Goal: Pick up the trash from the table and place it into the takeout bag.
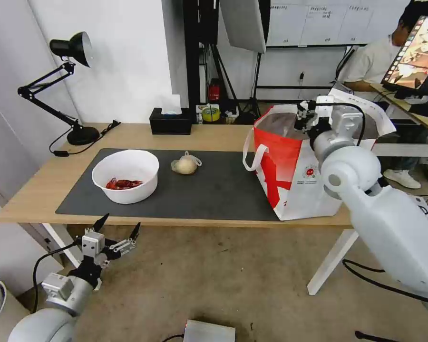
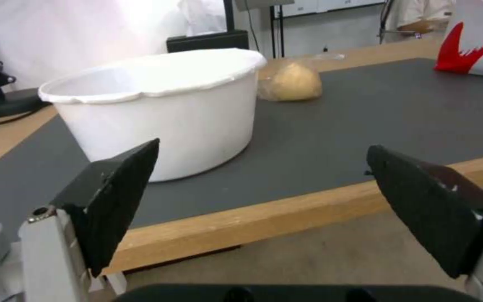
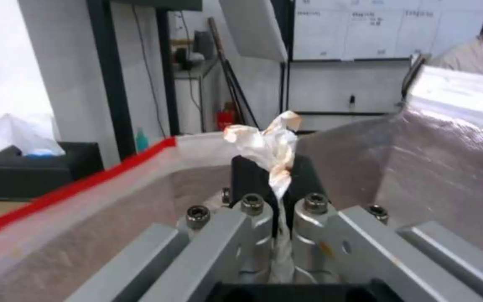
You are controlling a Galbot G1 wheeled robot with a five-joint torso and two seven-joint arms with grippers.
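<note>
While the left gripper [image 1: 119, 227] is held in front of the near edge of the table [image 1: 142, 221] with its black fingers [image 2: 115, 197] spread wide and nothing between them, the nearest piece of trash beyond it is the white round bowl [image 1: 126, 175], which stands on the left part of the dark grey mat [image 1: 214, 190] with red scraps [image 1: 122, 184] in its bottom. Just right of the bowl and a little farther back, apart from it, lies the knotted clear bag [image 1: 186, 164] holding a beige lump. Well to the right, the takeout bag [image 1: 290, 180] stands upright on the right end of the table, its mouth open and its foil lining showing. Over that mouth, at the far side, the right gripper [image 1: 303, 114] holds its jaws pinched on the crumpled white tissue [image 3: 269, 147], which sticks out beyond the fingertips above the lining. Farther back near the wall sit the black tissue box [image 1: 171, 121] and, at the far left, a black desk lamp [image 1: 66, 85].
</note>
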